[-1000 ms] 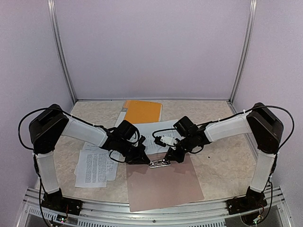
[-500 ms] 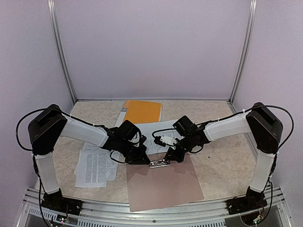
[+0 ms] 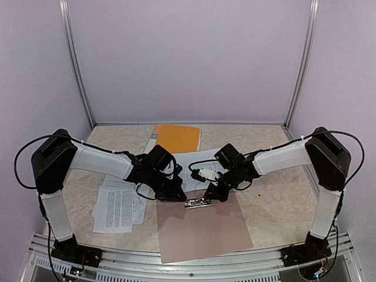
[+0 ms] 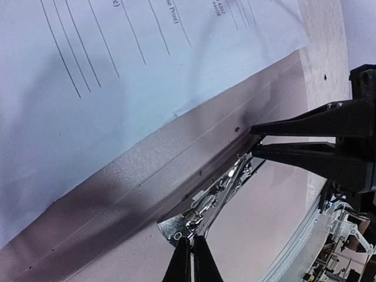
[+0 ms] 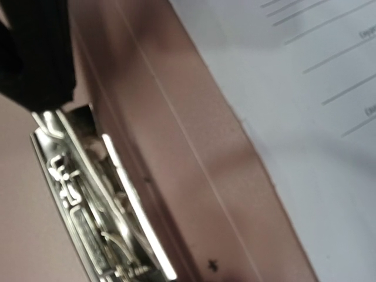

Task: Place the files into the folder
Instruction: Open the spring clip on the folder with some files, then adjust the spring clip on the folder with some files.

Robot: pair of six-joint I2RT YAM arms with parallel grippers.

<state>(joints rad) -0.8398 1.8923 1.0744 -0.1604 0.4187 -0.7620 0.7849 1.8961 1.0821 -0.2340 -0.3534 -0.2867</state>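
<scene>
My left claw [image 4: 191, 239] is pressed together, tips at the end of the clip [image 4: 217, 194]. My right claw [image 4: 254, 138], almost closed, touches its other end.

walls [image 3: 188, 59]: pale lilac | corner posts [image 3: 75, 64]: metal | tabletop [image 3: 270, 205]: beige marbled | light: even
</scene>
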